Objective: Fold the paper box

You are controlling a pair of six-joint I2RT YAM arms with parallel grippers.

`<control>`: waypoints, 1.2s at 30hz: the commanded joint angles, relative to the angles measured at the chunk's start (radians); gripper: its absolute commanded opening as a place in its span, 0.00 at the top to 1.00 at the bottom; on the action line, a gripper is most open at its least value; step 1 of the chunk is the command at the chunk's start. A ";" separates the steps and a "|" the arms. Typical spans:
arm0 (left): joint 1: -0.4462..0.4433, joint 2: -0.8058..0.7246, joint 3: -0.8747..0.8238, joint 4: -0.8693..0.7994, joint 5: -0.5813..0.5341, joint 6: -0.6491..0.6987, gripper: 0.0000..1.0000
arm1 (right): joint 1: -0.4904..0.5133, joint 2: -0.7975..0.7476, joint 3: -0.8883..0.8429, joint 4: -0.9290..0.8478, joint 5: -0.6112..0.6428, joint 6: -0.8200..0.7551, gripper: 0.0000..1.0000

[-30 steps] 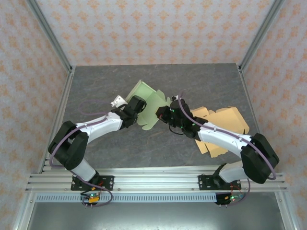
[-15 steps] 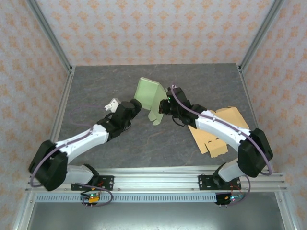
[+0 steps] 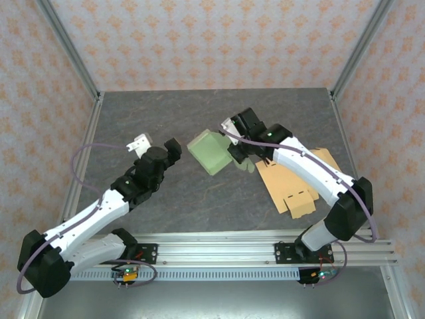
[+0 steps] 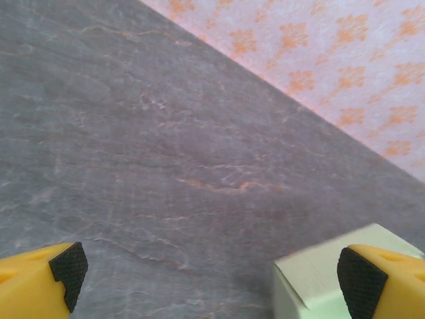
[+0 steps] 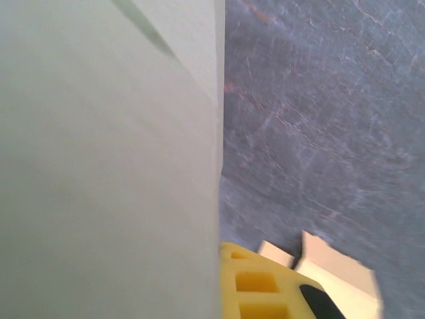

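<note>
1. your right end effector is clamped together on one wall of the green box, which sits tilted over the middle of the tabletop.
2. your left end effector stands wide apart beside the box, not touching it.
3. risk, i think: held by one thin grip, the box may swing, or its flaps may spring open.

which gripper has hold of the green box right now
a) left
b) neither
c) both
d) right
d: the right gripper is shut on the edge of the green box, while the left gripper stands open a little way off, with bare table between it and the box.
</note>
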 commanded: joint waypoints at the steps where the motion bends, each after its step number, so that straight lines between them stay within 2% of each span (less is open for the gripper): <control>1: 0.022 0.031 -0.042 0.033 0.006 0.047 0.00 | -0.001 0.028 0.073 -0.113 0.115 -0.242 0.93; 3: 0.028 0.049 -0.057 0.095 0.063 0.074 0.00 | 0.012 0.059 0.098 -0.125 0.160 -0.354 0.84; 5: 0.028 0.075 -0.068 0.176 0.134 0.131 0.00 | 0.013 0.109 0.139 -0.117 0.178 -0.434 0.83; 9: 0.027 0.122 -0.100 0.322 0.261 0.224 0.00 | 0.014 0.227 0.234 -0.110 0.137 -0.545 0.83; 13: 0.025 0.150 -0.108 0.347 0.313 0.261 0.00 | 0.015 0.339 0.410 -0.199 0.130 -0.536 0.81; 16: 0.024 0.132 -0.151 0.403 0.319 0.296 0.00 | 0.007 0.261 0.373 -0.135 0.028 -0.498 0.62; 20: 0.020 0.134 -0.152 0.453 0.344 0.365 0.00 | -0.040 0.026 0.139 0.134 -0.131 -0.308 0.50; 22: 0.019 0.176 -0.112 0.445 0.363 0.401 0.00 | -0.090 -0.096 -0.017 0.350 -0.179 -0.090 0.49; 24: 0.021 0.246 -0.048 0.423 0.464 0.490 0.00 | -0.133 -0.195 -0.176 0.532 -0.178 0.158 0.46; 25: 0.021 0.291 0.018 0.365 0.532 0.548 0.00 | -0.148 -0.240 -0.245 0.593 -0.137 0.282 0.43; 27: 0.025 0.384 0.160 0.222 0.641 0.639 0.00 | -0.161 -0.308 -0.361 0.638 -0.058 0.474 0.39; 30: 0.049 0.485 0.288 0.140 0.773 0.700 0.00 | -0.174 -0.389 -0.453 0.547 0.052 0.710 0.24; 33: 0.081 0.529 0.334 0.160 0.856 0.690 0.00 | -0.203 -0.447 -0.538 0.536 -0.084 0.728 0.24; 36: 0.119 0.556 0.378 0.164 0.949 0.631 0.01 | -0.250 -0.457 -0.595 0.574 -0.201 0.815 0.22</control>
